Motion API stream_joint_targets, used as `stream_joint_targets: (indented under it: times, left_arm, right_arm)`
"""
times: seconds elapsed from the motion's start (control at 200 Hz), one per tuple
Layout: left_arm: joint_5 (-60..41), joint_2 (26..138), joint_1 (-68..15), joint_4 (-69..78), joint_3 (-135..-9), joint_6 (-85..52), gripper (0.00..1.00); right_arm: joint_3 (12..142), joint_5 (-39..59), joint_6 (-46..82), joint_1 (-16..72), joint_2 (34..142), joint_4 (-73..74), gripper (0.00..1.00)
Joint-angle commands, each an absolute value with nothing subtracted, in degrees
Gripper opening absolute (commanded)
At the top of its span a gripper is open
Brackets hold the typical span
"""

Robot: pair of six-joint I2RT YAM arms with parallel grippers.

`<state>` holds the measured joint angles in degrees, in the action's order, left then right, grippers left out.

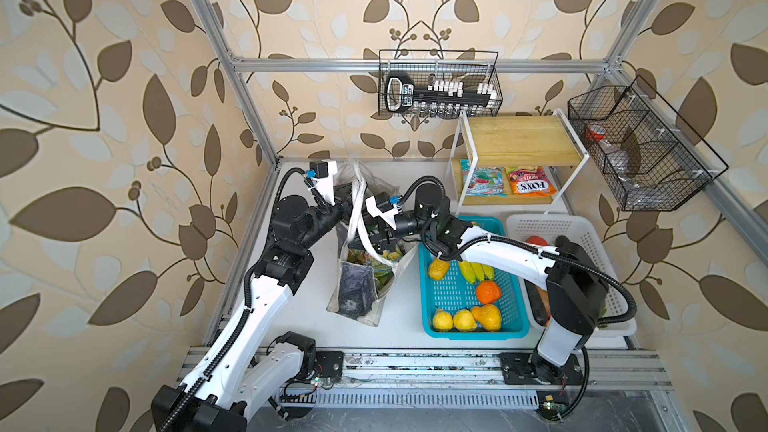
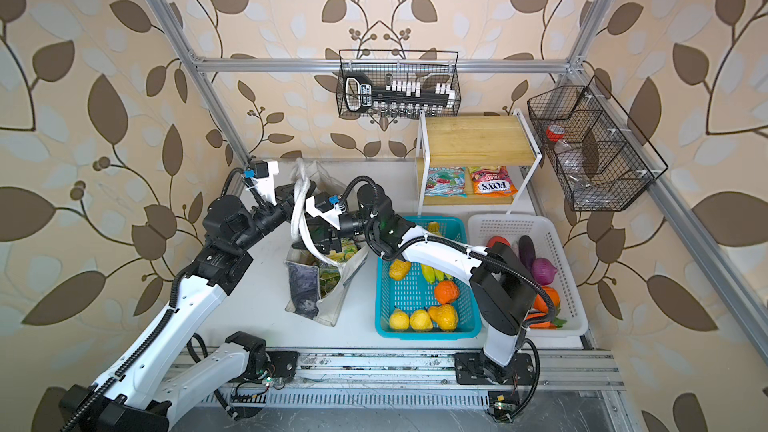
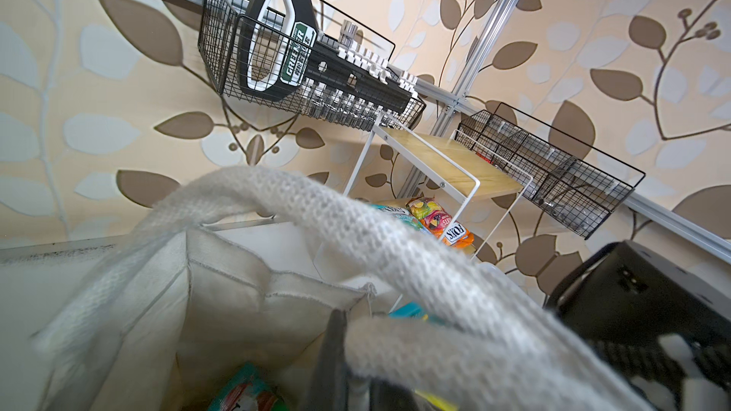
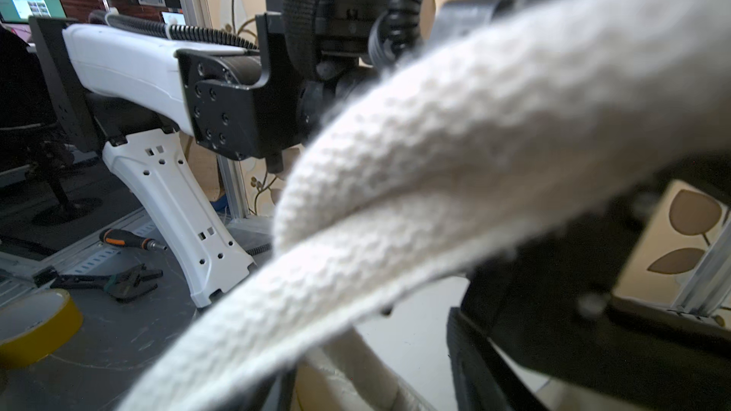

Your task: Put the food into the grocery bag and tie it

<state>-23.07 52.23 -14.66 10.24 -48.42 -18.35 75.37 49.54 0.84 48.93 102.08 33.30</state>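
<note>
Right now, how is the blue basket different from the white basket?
The blue basket is bright turquoise; the white basket is plain white. The blue basket holds bananas and an orange; the white basket holds a purple onion and an aubergine. The blue basket sits next to the canvas bag; the white basket sits farther right. Both are plastic with little holes, side by side on the table.

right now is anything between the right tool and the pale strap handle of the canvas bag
Nothing visible stands between them: the pale woven strap handle runs right across the right tool, above the off-white canvas grocery bag. Whether the tool grips it I cannot tell.
</note>
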Motion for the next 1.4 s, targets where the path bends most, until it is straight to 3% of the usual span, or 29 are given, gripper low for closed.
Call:
stream_joint_targets:
  times: [0.0,0.05,0.11,0.155,0.305,0.505,0.71,1.03,1.185,1.32,1.395]
  left_arm:
    - [-21.19,50.63,-14.68,12.88,-47.94,-17.62,0.0]
    - [-21.14,50.54,-14.72,12.64,-47.91,-17.56,0.0]
    - [-20.8,50.6,-14.73,12.66,-47.75,-17.56,0.0]
    - [-20.08,50.47,-14.7,12.46,-47.72,-17.54,0.0]
    - [-9.05,48.41,-14.61,4.84,-49.48,-19.17,0.0]
    - [1.87,46.86,-14.5,-9.24,-54.5,-24.63,0.0]
    - [8.94,47.01,-11.88,-16.44,-59.26,-28.54,0.0]
    - [11.98,45.34,-3.93,-21.91,-60.39,-32.24,0.0]
    - [12.12,45.18,-2.03,-22.53,-60.63,-31.72,0.0]
    - [0.63,45.8,-2.05,-15.37,-58.16,-31.32,0.0]
    - [-1.6,46.27,-2.11,-16.33,-58.42,-32.16,0.0]
  right_arm:
    - [77.78,49.57,1.93,49.7,103.09,37.9,0.48]
    - [77.57,49.57,2.11,49.83,102.88,38.23,0.37]
    - [76.66,48.38,2.18,49.92,101.89,37.97,0.12]
    - [75.15,45.83,2.16,49.9,100.44,37.69,0.0]
    - [71.47,34.71,2.21,48.85,95.71,29.52,0.0]
    - [74.47,12.75,-2.47,48.68,91.47,5.45,0.0]
    - [79.45,3.68,-2.8,47.92,90.11,-9.72,0.0]
    - [82.34,-10.99,2.92,44.58,88.76,-18.75,0.0]
    - [82.41,-10.15,2.88,41.89,89.18,-16.04,0.0]
    - [91.48,-4.46,-3.2,43.49,93.87,-16.65,0.0]
    - [95.6,-11.45,-2.01,44.62,96.82,-18.61,0.0]
